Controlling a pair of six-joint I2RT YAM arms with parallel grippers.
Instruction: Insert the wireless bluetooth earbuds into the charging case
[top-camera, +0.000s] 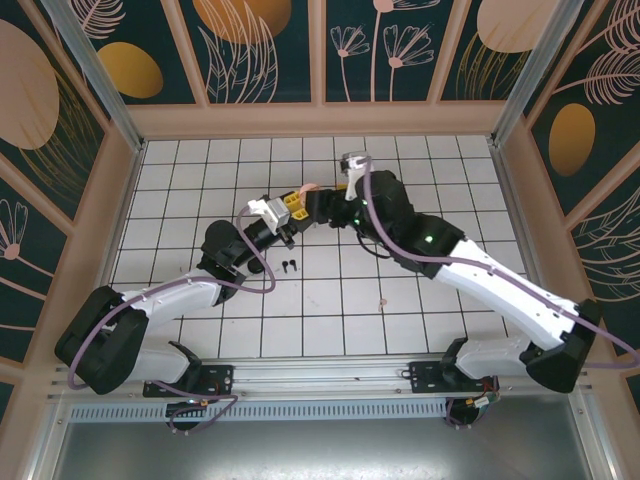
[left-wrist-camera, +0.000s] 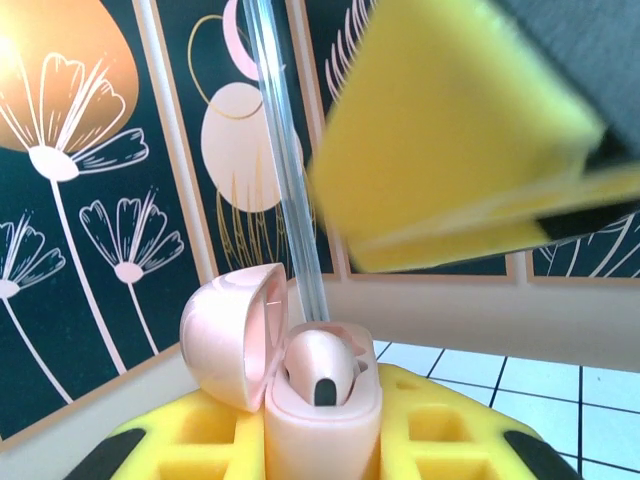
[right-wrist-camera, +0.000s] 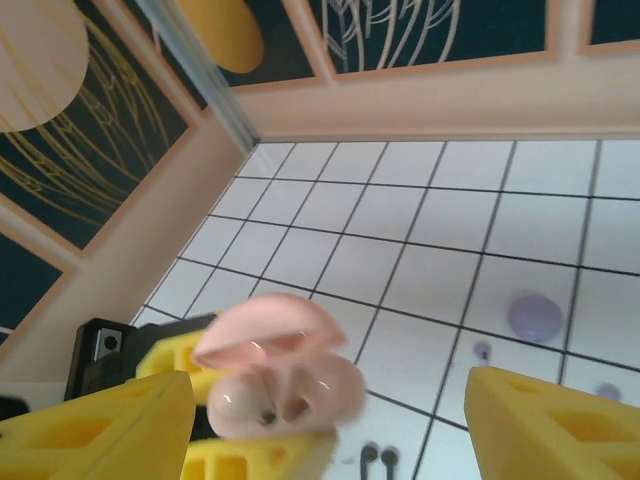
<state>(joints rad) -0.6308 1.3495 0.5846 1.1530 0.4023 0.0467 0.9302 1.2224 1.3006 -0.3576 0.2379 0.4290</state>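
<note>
I have the left jaws clamped on the open pink charging case over mid-worktop, with one pale pink earbud seated. The right jaws stand apart close by. I'd bring the next earbud stem-first, squarely and gently.

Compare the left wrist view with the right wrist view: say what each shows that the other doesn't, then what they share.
Left wrist, not right wrist: a close look inside the open pale pink case, a pale pink earbud seated in it, and the right gripper's blurred yellow finger overhead. Right wrist, not left wrist: a lilac case and two black earbuds lying on the table. Both: that pink case, lid up, clamped between the left gripper's yellow fingers.
</note>
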